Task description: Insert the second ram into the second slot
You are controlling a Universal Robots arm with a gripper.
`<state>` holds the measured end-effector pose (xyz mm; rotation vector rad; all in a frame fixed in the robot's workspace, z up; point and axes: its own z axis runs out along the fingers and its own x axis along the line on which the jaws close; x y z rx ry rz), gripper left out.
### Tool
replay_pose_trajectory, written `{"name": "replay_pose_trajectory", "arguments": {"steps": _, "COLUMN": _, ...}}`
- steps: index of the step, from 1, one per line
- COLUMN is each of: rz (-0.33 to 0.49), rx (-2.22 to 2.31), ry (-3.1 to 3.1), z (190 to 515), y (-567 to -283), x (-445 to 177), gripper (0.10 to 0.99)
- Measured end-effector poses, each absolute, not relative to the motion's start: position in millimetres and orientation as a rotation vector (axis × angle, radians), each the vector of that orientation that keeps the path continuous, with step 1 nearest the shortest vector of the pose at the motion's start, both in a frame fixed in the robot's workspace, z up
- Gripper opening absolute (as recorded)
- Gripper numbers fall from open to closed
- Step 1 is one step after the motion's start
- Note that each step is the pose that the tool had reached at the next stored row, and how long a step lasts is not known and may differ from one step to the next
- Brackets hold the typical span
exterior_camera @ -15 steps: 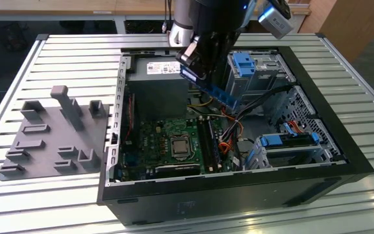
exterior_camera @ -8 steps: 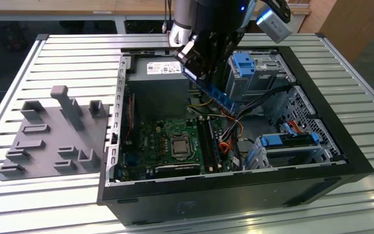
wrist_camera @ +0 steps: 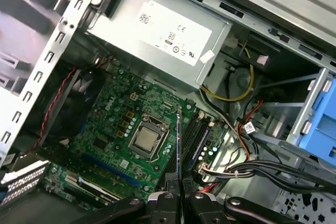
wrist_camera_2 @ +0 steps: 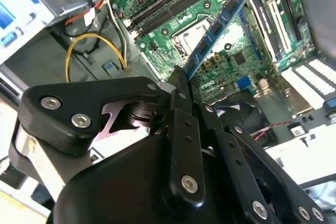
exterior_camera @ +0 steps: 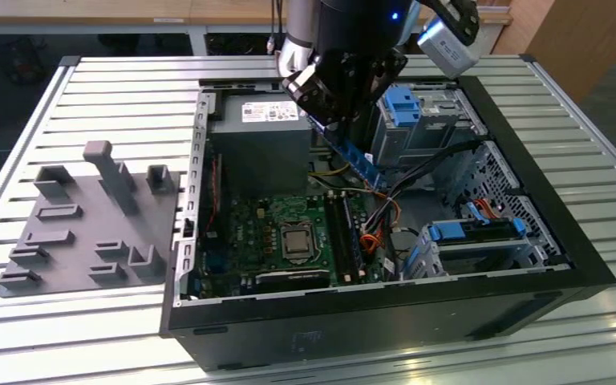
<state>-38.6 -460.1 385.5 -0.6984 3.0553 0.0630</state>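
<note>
The second ram (exterior_camera: 356, 159), a thin blue stick, hangs tilted above the motherboard (exterior_camera: 270, 233) inside the open computer case. My gripper (exterior_camera: 335, 127) is shut on its upper end. In the second wrist view the ram (wrist_camera_2: 216, 29) runs out from the gripper (wrist_camera_2: 181, 77) over the green board. The first wrist view shows the ram (wrist_camera: 179, 142) edge-on above the gripper (wrist_camera: 181, 181), beside the dark memory slots (wrist_camera: 198, 139). The slots (exterior_camera: 348, 234) lie below the stick's lower end, apart from it. I cannot tell which of them is the second slot.
A grey power supply (exterior_camera: 260, 136) stands close to the gripper on the exterior view's left. Blue drive cages (exterior_camera: 410, 104) (exterior_camera: 480, 233) and loose cables (exterior_camera: 394, 210) crowd the exterior view's right. The processor socket (exterior_camera: 295, 241) sits beside the slots. A grey fixture plate (exterior_camera: 83, 228) lies outside the case.
</note>
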Motion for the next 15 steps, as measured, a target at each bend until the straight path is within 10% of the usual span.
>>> {"name": "replay_pose_trajectory", "arguments": {"steps": 15, "rz": 0.061, "rx": -0.298, "ry": 3.115, "z": 384.5, "y": -460.1, "x": -38.6, "gripper": 0.137}}
